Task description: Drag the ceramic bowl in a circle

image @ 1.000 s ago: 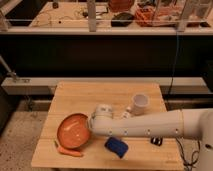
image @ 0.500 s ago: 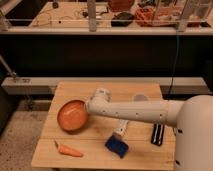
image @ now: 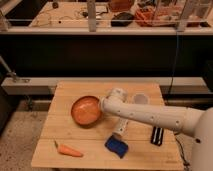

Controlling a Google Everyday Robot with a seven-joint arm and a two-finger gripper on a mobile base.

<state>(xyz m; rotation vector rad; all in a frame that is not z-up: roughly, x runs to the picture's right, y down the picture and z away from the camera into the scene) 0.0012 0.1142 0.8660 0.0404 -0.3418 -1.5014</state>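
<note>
The ceramic bowl (image: 85,110) is a round, shallow orange-terracotta bowl, upright on the wooden table (image: 60,125), left of centre. My white arm reaches in from the lower right. The gripper (image: 103,107) is at the bowl's right rim and touches it; the wrist housing hides its tips. The bowl's glossy inside is empty.
A small white cup (image: 140,99) stands behind the arm, right of the bowl. A carrot (image: 69,150) lies near the front left edge. A blue object (image: 116,146) lies at the front centre and a black object (image: 157,136) at the front right. A pale ledge runs behind the table.
The bowl has moved with the gripper, first away from the front-left towards the back, then to the right towards the table's middle. The arm has swung with it.
</note>
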